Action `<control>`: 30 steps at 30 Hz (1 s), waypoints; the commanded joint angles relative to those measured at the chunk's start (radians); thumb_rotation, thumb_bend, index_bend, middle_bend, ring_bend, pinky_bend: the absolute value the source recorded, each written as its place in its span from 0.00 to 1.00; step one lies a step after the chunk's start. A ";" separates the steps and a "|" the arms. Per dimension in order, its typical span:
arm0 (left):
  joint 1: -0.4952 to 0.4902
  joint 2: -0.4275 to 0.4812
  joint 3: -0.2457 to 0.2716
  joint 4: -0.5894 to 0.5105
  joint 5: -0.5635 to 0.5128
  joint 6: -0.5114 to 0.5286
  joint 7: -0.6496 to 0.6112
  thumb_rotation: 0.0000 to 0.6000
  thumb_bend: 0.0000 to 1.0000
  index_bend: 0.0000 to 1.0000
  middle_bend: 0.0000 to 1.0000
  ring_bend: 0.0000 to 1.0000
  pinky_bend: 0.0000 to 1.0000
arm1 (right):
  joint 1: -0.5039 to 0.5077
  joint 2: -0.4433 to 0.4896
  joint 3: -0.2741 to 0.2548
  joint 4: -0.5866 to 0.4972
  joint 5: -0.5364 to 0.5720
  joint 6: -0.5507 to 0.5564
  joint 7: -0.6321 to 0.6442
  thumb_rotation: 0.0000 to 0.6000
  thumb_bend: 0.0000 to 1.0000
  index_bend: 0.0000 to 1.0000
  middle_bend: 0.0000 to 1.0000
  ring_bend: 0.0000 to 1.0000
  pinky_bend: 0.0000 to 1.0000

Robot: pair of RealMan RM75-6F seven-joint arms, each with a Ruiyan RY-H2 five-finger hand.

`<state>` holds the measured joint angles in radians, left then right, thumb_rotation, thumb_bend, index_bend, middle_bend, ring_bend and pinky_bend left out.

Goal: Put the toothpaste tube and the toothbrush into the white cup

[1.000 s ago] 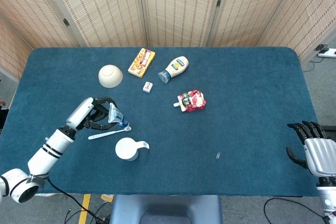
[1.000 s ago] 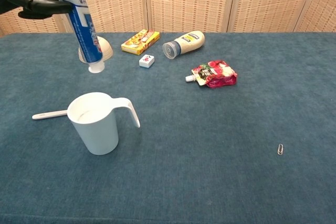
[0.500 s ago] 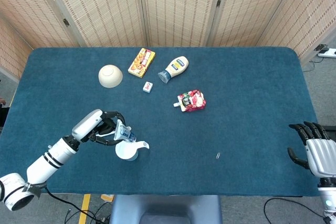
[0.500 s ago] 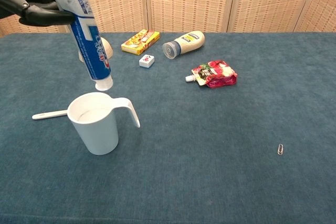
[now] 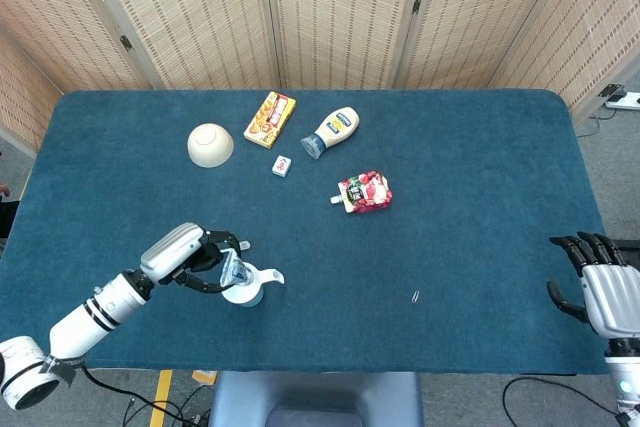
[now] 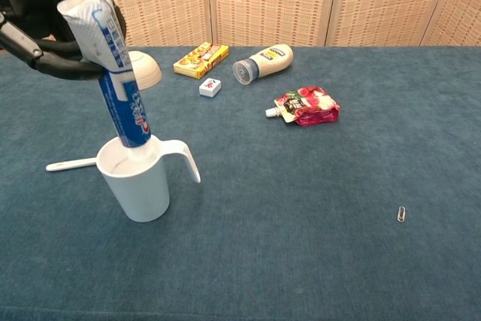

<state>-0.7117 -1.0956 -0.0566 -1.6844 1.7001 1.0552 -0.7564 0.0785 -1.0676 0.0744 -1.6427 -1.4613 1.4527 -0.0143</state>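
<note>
My left hand [image 5: 195, 259] [image 6: 46, 44] holds the blue and white toothpaste tube [image 6: 116, 88] [image 5: 233, 270] upright, cap end down inside the mouth of the white cup [image 6: 139, 184] [image 5: 246, 290]. The white toothbrush [image 6: 69, 164] lies flat on the cloth just left of the cup; in the head view my left hand covers it. My right hand [image 5: 606, 292] hovers above the table's right edge, fingers apart and holding nothing.
At the back stand a cream bowl [image 5: 210, 144], a yellow box [image 5: 270, 119], a small white cube [image 5: 282, 166] and a lying mayonnaise bottle [image 5: 331, 132]. A red pouch [image 5: 365, 191] lies mid-table and a paper clip [image 5: 415, 296] further right.
My left hand carried the toothpaste tube from above the toothbrush toward the cup and lowered it, so its cap end now sits inside the cup. The right hand stayed still.
</note>
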 commanded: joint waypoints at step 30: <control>-0.009 -0.069 0.063 0.052 -0.064 -0.067 0.190 1.00 0.38 0.45 1.00 0.92 0.97 | -0.007 0.001 -0.001 0.001 0.002 0.006 0.004 1.00 0.26 0.25 0.26 0.14 0.14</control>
<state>-0.7220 -1.1636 0.0057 -1.6310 1.6384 0.9886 -0.5683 0.0716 -1.0670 0.0737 -1.6413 -1.4591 1.4590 -0.0105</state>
